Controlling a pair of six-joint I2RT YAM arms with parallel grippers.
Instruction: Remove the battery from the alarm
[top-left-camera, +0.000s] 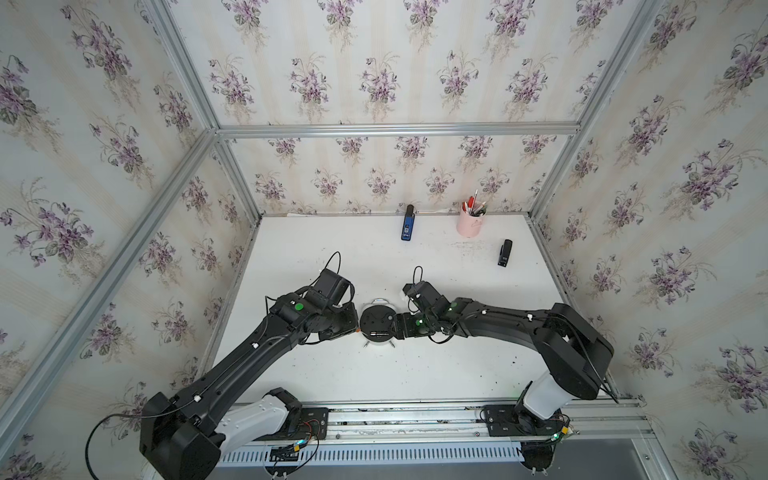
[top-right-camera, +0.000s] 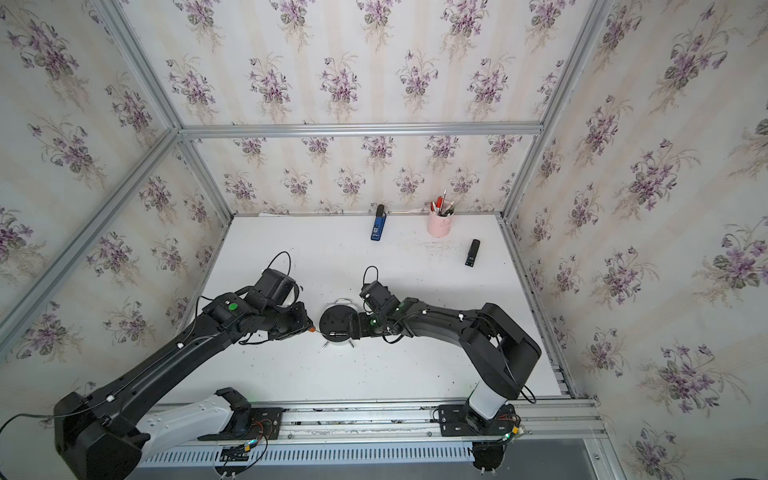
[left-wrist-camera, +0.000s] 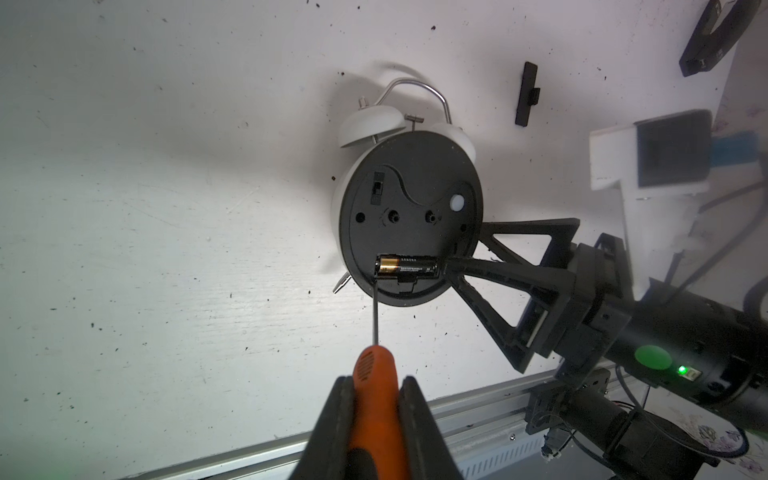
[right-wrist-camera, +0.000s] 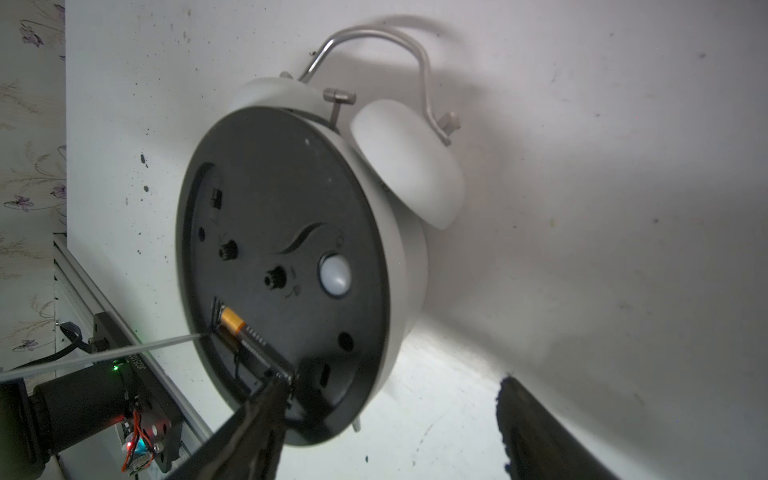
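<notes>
1. Orange-handled screwdriver (left-wrist-camera: 376, 399) fills the near edge of my left wrist view. The left end effector (left-wrist-camera: 376, 382) is clamped tight on its handle.
2. From there the thin shaft reaches out to the alarm (left-wrist-camera: 409, 199). The tip sits at the gold end of the battery (left-wrist-camera: 406, 266), right on the edge of the open compartment.
3. That battery lies seated in the compartment in the black back panel, on the side nearest the clock's feet, and is not yet lifted. Both top views show the panel facing up from the bench (left-wrist-camera: 166, 208), between my two arms.
4. Its long axis runs across the panel, roughly along the line joining the two end effectors. The gold end points toward my left arm and the black end toward my right.
5. My right end effector (left-wrist-camera: 465, 247) is spread wide and grips nothing. One fingertip (right-wrist-camera: 270, 390) rests against the battery's black end, while the other stands outside the clock's rim.
6. Both arms look equally near to me, one at each end of the cell. I judge the coming move to be a lever upward at the gold end, with the right fingertip acting as a stop.
7. The tip could slip off the rounded cell, so I would pry slowly.
</notes>
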